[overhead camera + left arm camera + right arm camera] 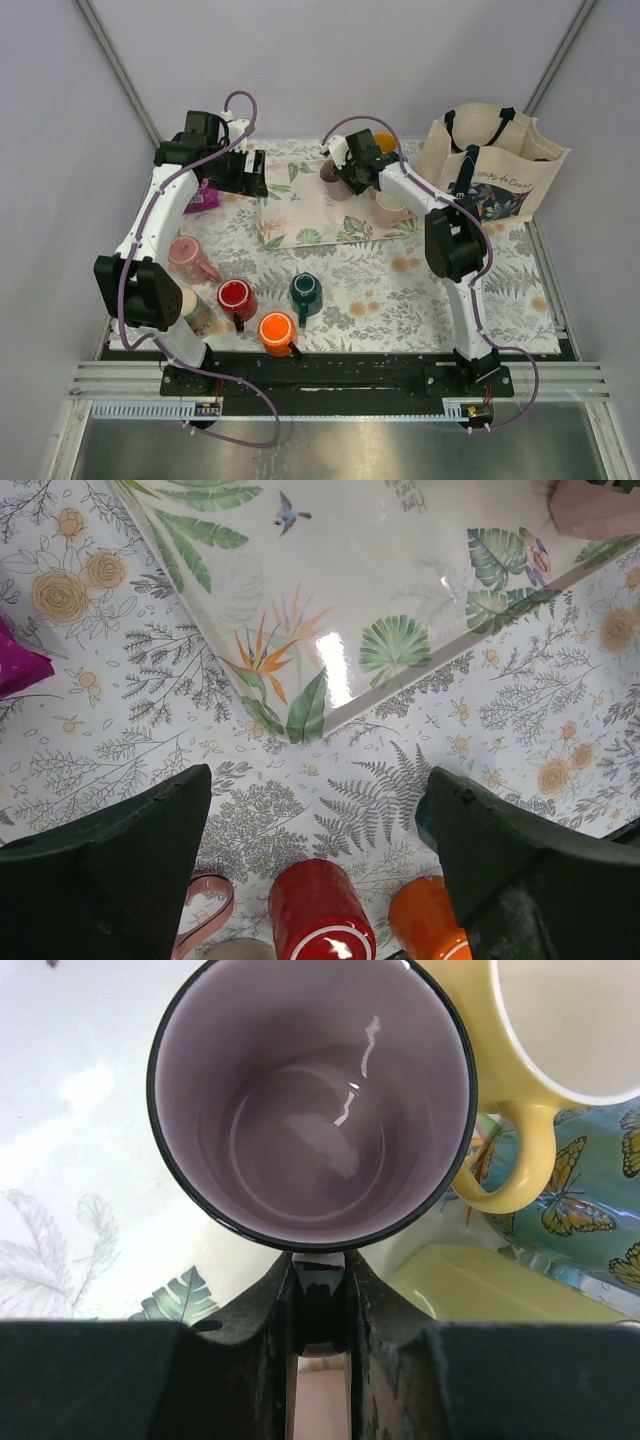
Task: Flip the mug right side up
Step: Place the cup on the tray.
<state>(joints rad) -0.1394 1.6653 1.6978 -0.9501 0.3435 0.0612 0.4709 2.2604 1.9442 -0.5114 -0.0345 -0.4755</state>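
The salmon-pink mug (186,255) sits at the left of the floral cloth with no opening showing from above and its handle toward the front right. Only that handle (205,910) shows in the left wrist view. My left gripper (247,175) (320,780) is open and empty, high above the cloth by the tray's front left corner, well away from the mug. My right gripper (347,172) (320,1270) is shut on the handle of an upright mauve-grey mug (333,180) (310,1110) over the back of the tray.
A leaf-print tray (300,205) (400,580) holds a paler pink mug (390,210). Red (235,297), orange (277,330), green (305,290) and tan (195,308) mugs stand near the front. A yellow mug (560,1020), a tote bag (490,165) and a magenta object (205,195) are there too.
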